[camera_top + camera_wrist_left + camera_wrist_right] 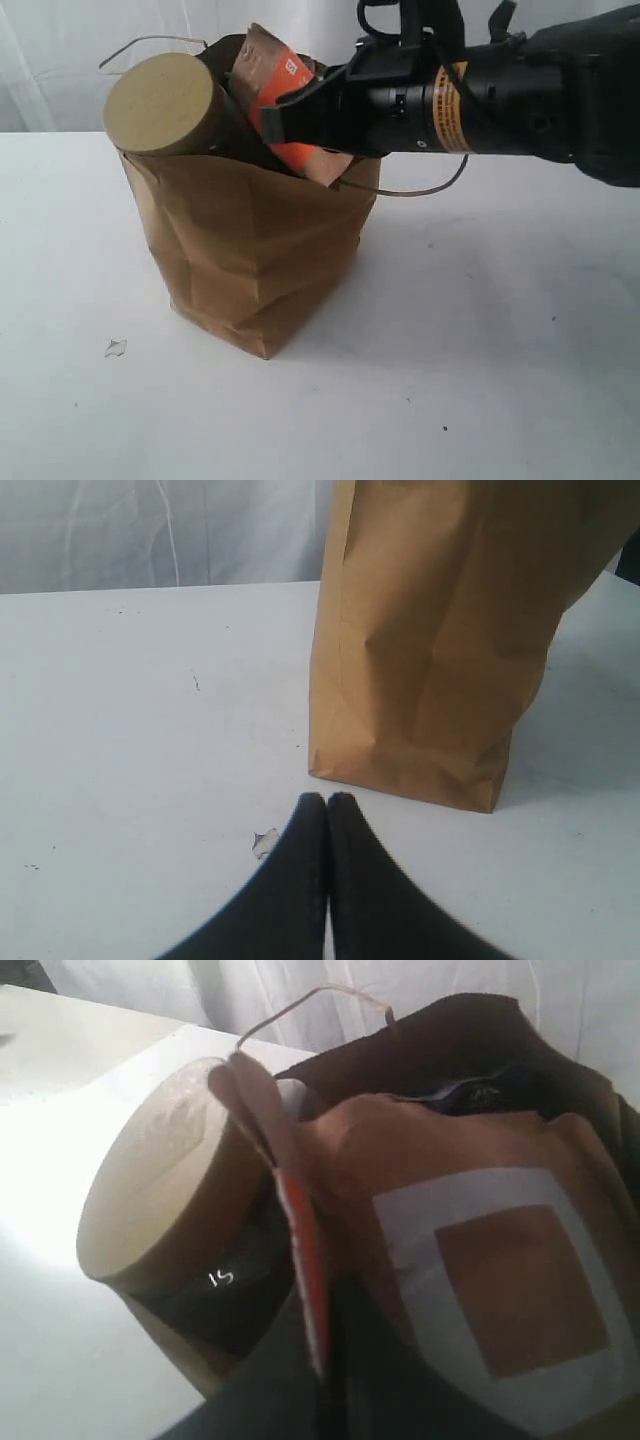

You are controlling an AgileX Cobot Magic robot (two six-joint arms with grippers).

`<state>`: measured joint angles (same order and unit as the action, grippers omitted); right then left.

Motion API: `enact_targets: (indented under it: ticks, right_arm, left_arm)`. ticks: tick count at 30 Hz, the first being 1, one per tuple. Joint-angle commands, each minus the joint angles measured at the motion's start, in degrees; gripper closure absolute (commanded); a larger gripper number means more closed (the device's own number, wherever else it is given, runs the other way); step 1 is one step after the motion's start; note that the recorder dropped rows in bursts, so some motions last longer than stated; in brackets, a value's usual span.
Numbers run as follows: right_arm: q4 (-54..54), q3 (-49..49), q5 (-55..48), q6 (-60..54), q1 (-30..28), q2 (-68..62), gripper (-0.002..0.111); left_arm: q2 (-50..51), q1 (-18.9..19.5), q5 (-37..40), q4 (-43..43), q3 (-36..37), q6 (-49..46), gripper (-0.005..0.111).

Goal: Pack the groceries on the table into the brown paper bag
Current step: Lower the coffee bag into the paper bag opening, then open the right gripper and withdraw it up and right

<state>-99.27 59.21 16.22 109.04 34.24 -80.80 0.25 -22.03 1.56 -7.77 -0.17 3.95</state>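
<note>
The brown paper bag (250, 250) stands upright in the middle of the white table (500, 350). A tan-lidded jar (160, 103) leans out of its mouth on the left side. My right gripper (282, 122) is shut on the brown pouch with the orange-red label (275, 75), holding it over the bag's opening beside the jar. In the right wrist view the pouch (480, 1280) is pinched by its edge between the jaws of the gripper (325, 1360), with the jar lid (150, 1190) close by. My left gripper (327, 802) is shut and empty, low over the table before the bag's base (440, 630).
A small torn scrap (115, 348) lies on the table left of the bag, close to the left gripper's tips (265, 842). Thin loop handles stick out at the bag's top left (150, 42) and right (420, 190). A white curtain hangs behind.
</note>
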Motion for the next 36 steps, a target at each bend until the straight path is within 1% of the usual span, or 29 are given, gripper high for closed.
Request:
enact_targets:
  ticks: [1,3,5,7,10,11,12,14,15,22,36]
  right_arm:
    - [-0.68,-0.48,-5.9,1.91,0.03,0.09,0.108]
    - [-0.68,-0.48,-8.9,1.91,0.03,0.09,0.108]
    - [-0.68,-0.48,-9.08,1.91,0.03,0.09,0.108]
    - [-0.68,-0.48,-8.48,1.91,0.03,0.09,0.103]
    - [-0.68,-0.48,-8.17,2.06,0.03,0.09,0.084]
    - [-0.68,-0.48,-8.17,2.21,0.03,0.09,0.074]
    - [-0.68,-0.48,-8.17,2.21,0.03,0.09,0.067]
    - [-0.68,-0.48,-8.17,2.21,0.03,0.09,0.055]
    - [-0.68,-0.48,-8.17,2.21,0.03,0.09,0.053]
    - [-0.68,-0.35,-8.87,1.64,0.03,1.09,0.047]
    - [-0.68,-0.35,-11.0,1.07,0.03,3.77,0.047]
  left_arm:
    - [-0.25,0.1,0.01,-0.04,0.17,0.09,0.107]
    - [-0.25,0.1,0.01,-0.04,0.17,0.09,0.107]
    - [-0.25,0.1,0.01,-0.04,0.17,0.09,0.107]
    - [-0.25,0.1,0.01,-0.04,0.17,0.09,0.107]
    - [-0.25,0.1,0.01,-0.04,0.17,0.09,0.107]
    - [-0.25,0.1,0.01,-0.04,0.17,0.09,0.107]
    - [-0.25,0.1,0.01,-0.04,0.17,0.09,0.107]
    - [-0.25,0.1,0.01,-0.04,0.17,0.09,0.107]
    - [-0.25,0.1,0.01,-0.04,0.17,0.09,0.107]
    - [-0.25,0.1,0.01,-0.04,0.17,0.09,0.107]
    - [-0.25,0.1,0.01,-0.04,0.17,0.09,0.107]
